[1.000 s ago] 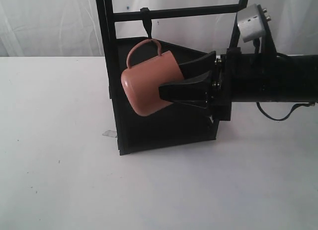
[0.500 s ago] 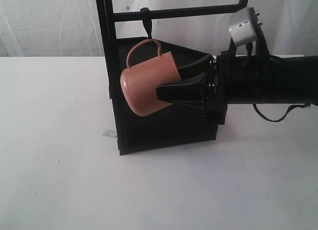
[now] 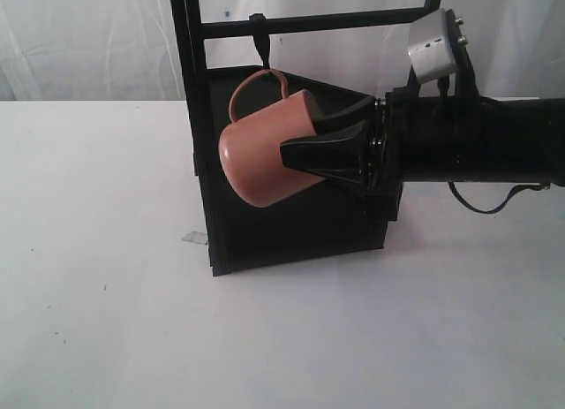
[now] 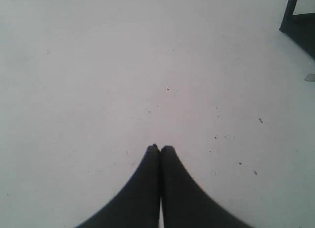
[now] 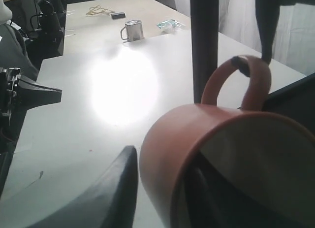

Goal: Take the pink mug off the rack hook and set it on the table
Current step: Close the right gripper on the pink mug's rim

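Pink mug (image 3: 263, 162) is a matte salmon cylinder with a cream inside and a thin loop handle (image 3: 256, 84). It's in the air in front of the rack (image 3: 199, 117), clear of the table (image 3: 97, 268), and tilted so the base points down-left and the mouth faces the right arm. The rack is a black square-section frame with a flat black back panel and a small black hook (image 3: 258, 40) hanging off the crossbar. The table is a flat white top with faint specks and a glare patch in the right wrist view. Right gripper (image 3: 301, 140) is closing on the mug wall at the rim: the right wrist view shows one tapered black finger (image 5: 115, 188) outside the wall and the other inside the mouth. The handle top sits right under the hook tip; in the right wrist view a dark tip shows at the loop, and whether the two touch can't be told. A silver camera box (image 3: 434, 45) rides on the right wrist. Left gripper (image 4: 160, 148) hangs over bare table with its fingers pressed together, holding nothing. Compared with 0.5 s ago, the mug and gripper have shifted slightly right, the handle with them. The right gripper has closed further and the mug isn't any lower. Over the full second, the wrist and camera box have moved left, toward the rack.
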Controlling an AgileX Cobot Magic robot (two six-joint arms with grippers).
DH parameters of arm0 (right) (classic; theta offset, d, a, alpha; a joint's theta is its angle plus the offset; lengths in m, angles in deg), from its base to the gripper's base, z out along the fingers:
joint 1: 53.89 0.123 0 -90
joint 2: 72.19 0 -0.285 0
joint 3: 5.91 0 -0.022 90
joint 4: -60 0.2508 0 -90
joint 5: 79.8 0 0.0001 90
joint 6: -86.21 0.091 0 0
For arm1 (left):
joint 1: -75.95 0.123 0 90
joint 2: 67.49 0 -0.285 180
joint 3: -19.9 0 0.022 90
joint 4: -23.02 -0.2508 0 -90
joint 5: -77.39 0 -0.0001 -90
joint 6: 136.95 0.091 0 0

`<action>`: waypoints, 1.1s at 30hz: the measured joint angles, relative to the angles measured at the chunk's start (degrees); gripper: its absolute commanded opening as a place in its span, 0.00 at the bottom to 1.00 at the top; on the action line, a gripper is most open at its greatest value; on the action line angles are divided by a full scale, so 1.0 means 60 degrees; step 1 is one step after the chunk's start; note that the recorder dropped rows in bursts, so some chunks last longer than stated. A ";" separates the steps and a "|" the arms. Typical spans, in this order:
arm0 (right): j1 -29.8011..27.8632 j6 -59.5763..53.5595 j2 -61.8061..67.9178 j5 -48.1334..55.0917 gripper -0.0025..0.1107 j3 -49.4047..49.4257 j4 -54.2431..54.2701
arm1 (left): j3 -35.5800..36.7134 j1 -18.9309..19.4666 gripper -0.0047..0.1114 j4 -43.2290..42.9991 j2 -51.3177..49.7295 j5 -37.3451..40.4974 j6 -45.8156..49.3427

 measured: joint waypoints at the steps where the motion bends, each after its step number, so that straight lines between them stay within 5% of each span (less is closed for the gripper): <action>1: 0.0000 0.0000 0.0000 0.0000 0.28 0.0000 0.0000 | 0.0000 0.0000 0.04 0.0000 0.0000 0.0000 0.0000; 8: 0.0000 -0.0037 0.0000 -0.0074 0.28 0.0000 0.0000 | 0.0000 0.0000 0.04 0.0000 0.0000 0.0000 0.0000; 20: 0.0062 -0.0207 0.0000 -0.0270 0.06 0.0000 0.0000 | 0.0000 0.0000 0.04 0.0000 0.0000 0.0000 0.0000; 33: 0.0071 -0.0340 0.0015 -0.0264 0.05 0.0000 0.0000 | 0.0000 0.0000 0.04 0.0000 0.0000 0.0000 0.0000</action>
